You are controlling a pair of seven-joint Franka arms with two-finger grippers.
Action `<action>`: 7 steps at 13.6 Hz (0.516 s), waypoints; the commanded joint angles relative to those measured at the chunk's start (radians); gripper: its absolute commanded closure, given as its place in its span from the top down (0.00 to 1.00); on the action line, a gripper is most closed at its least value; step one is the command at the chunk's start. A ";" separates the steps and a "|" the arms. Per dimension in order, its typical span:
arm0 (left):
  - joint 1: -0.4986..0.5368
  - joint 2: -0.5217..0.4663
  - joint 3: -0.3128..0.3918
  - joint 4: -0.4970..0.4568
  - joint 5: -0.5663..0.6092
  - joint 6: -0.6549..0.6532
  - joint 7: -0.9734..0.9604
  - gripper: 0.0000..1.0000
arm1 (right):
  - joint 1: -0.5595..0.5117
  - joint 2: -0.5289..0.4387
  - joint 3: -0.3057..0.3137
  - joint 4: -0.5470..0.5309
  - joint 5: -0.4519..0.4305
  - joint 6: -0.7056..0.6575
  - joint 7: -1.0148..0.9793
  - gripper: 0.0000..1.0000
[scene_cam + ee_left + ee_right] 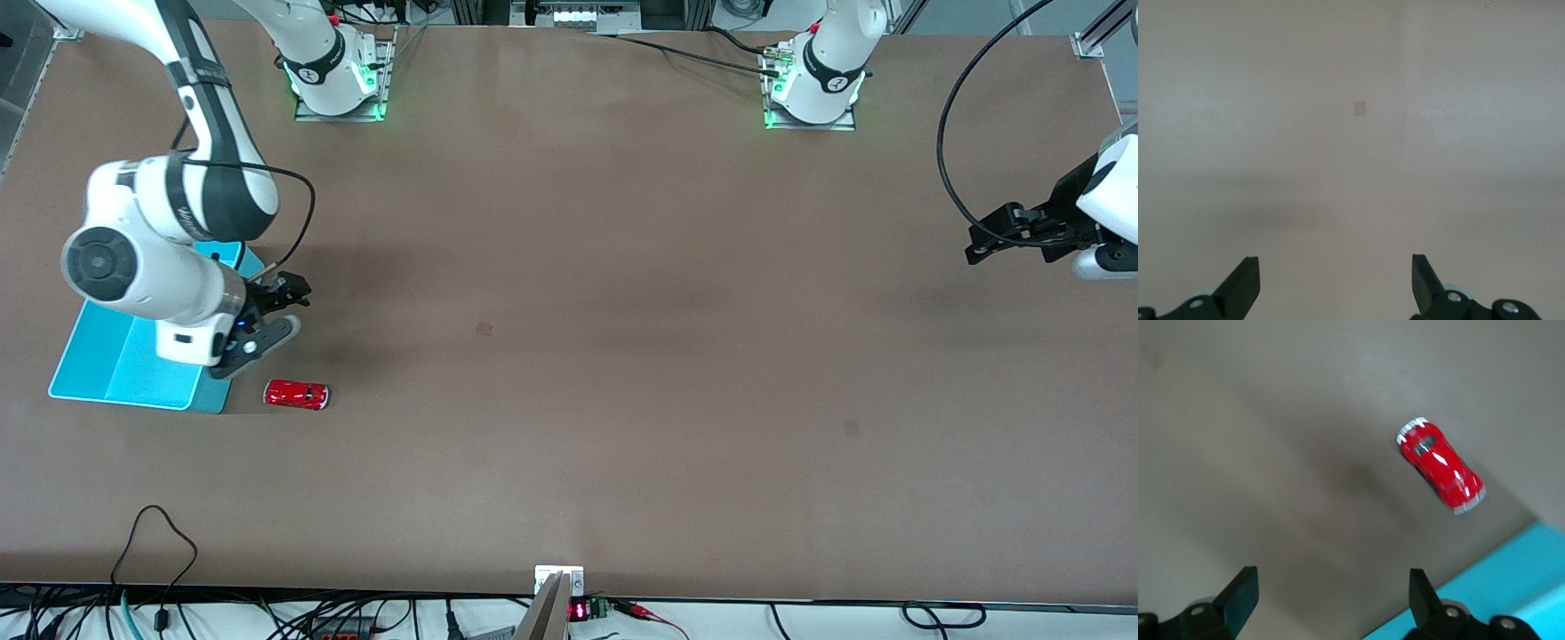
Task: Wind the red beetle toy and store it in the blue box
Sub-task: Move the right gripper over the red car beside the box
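The red beetle toy lies on its wheels on the brown table, just outside the blue box, at the right arm's end. My right gripper hangs open and empty over the table beside the box's wall, a short way from the toy. In the right wrist view its fingers stand wide apart, with the toy ahead of them and the box's edge at one side. My left gripper waits open and empty over the left arm's end of the table.
The right arm's white forearm covers part of the box. A small dark mark is on the table's middle and also shows in the left wrist view. Cables run along the table's front edge.
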 commanded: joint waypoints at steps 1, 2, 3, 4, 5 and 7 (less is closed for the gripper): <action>0.014 -0.033 0.004 -0.034 -0.017 -0.008 -0.026 1.00 | -0.036 -0.039 0.024 -0.098 -0.006 0.121 -0.270 1.00; 0.014 -0.041 0.004 -0.051 -0.015 0.002 -0.025 1.00 | -0.042 -0.028 0.026 -0.099 -0.013 0.149 -0.342 1.00; 0.016 -0.047 0.004 -0.064 -0.015 0.012 -0.014 1.00 | -0.053 -0.007 0.024 -0.098 -0.021 0.184 -0.431 1.00; 0.017 -0.058 0.004 -0.076 -0.015 0.017 -0.012 1.00 | -0.062 0.016 0.026 -0.098 -0.021 0.225 -0.520 1.00; 0.016 -0.063 0.002 -0.082 -0.015 0.019 -0.012 1.00 | -0.076 0.044 0.026 -0.098 -0.021 0.267 -0.616 1.00; 0.011 -0.063 -0.001 -0.076 -0.015 0.020 -0.014 1.00 | -0.094 0.082 0.026 -0.098 -0.021 0.331 -0.724 1.00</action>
